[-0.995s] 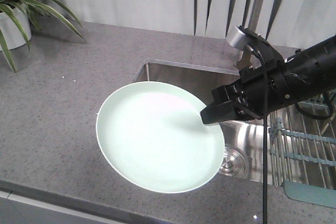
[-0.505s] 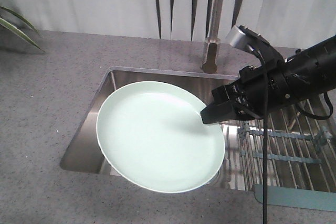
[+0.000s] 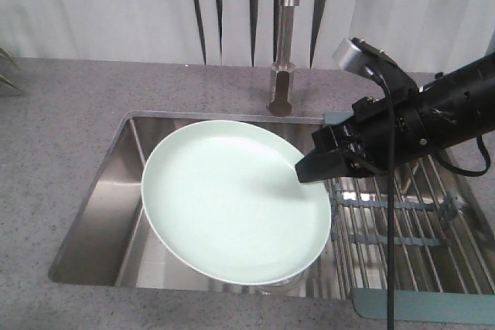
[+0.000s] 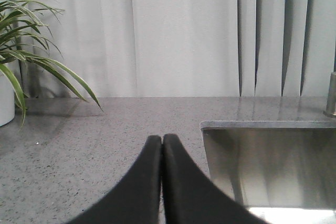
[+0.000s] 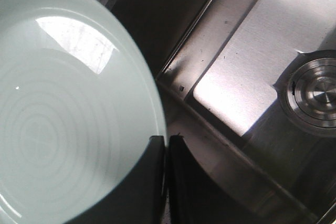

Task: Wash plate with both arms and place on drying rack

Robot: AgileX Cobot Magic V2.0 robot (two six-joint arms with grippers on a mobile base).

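My right tool pinches the plate by its rim, mid-frame, over the sink, presumably so washing water lands inside. My left tool is clenched empty at lower centre.

worktop: grey speckled stone, all I see under me | sink: steel basin sunk into it | tap: upright on the back edge | drying rack: lying across the sink's right end | potted plant: white pot, my far left
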